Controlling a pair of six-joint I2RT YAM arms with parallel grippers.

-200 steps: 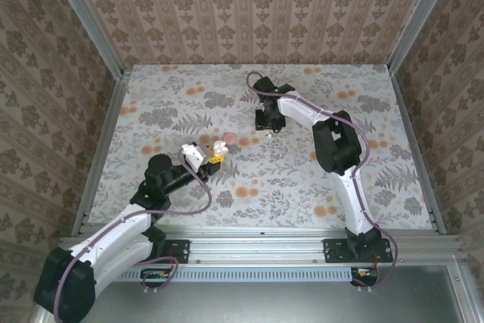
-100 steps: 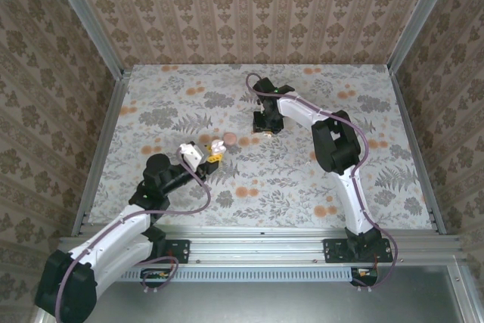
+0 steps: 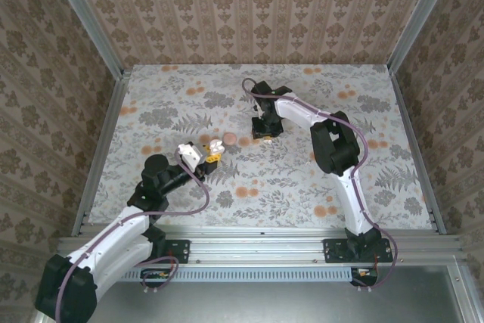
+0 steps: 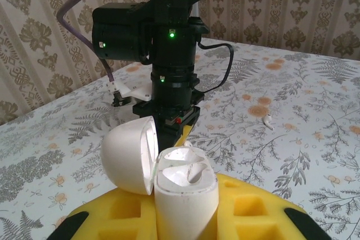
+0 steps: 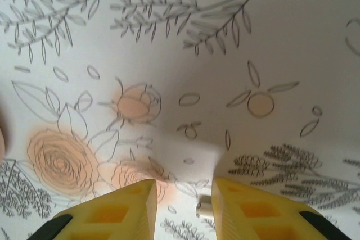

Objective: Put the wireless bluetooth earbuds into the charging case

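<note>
Ok, big to small. The table (image 3: 355, 104) is carrying a busy floral print that's hiding small white parts, so we're trusting the wrist views.

The right arm (image 3: 336, 149) is reaching forward with the right gripper (image 5: 183, 195) pointing straight down, fingertips near the table. Its jaws are standing apart with nothing clamped.

The left gripper (image 3: 212, 153) is clenching the charging case (image 4: 183, 181) between its fingers. The lid (image 4: 132, 158) is hanging open to the left in the wrist view, and both sockets are looking empty to us.

The salmon-pink disc (image 3: 229, 140) is sitting just ahead of the left gripper, between the two tools. We're leaving it alone.

The first earbud (image 5: 203, 209) is lying in the gap of the right jaws, hard against the inner face of the finger on the right of the wrist view, well off centre. The second earbud (image 4: 269, 121) is lying on the table ahead and to the right of the left gripper, well apart from the right one.

Step in hand, as we're reading it: pinching the first earbud. To do it well, we're wanting the bud centred before squeezing. Otherwise one finger is likely shoving it sideways and it's rolling out.
- Nudging the tool toward that finger.
- Dropping until the tips are nearly brushing the table.
- Squeezing slowly.

The left side is just holding the case level, mouth up.
</note>
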